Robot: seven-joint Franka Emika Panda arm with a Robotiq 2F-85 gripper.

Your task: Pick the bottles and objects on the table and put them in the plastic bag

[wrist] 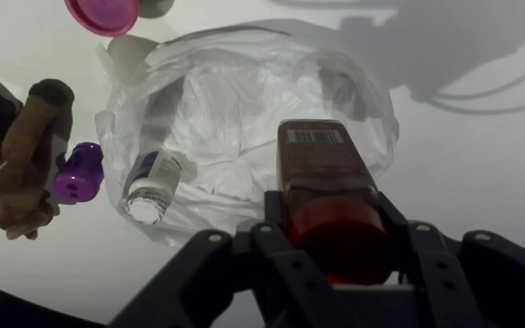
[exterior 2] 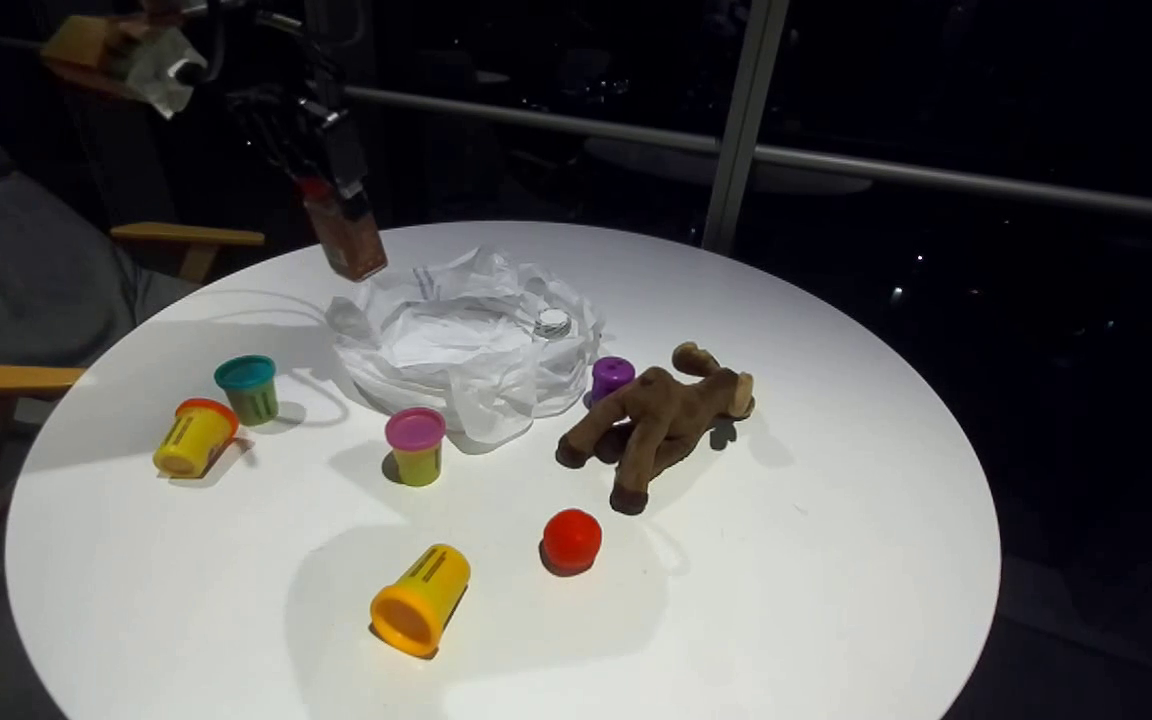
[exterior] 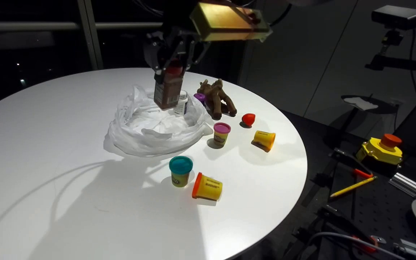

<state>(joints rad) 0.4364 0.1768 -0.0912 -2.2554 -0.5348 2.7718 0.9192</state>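
So my pincer (wrist: pixel 331 209) has the red bottle (wrist: pixel 321 159) clamped up by its cap, and it looks to hang above the bag (wrist: pixel 235 118), toward 3 o'clock in the wrist view. I'd call this the carry, just short of the drop. Next I'd probably nudge toward 9 to get over the middle, go down past the rim, then let go; that plastic looks floppy, so I could snag it. The white bottle (wrist: pixel 154 184) is already in, at 8. Just outside: purple thing (wrist: pixel 80 173) around 8:30, pink tub (wrist: pixel 105 13) at 10, toy (wrist: pixel 28 130) at 9. Farther out, in an exterior view: teal tub (exterior: pixel 181 171) and orange tub (exterior: pixel 208 187) near 5, red ball (exterior: pixel 248 119) at 3, yellow tub (exterior: pixel 264 139) past it toward 4.
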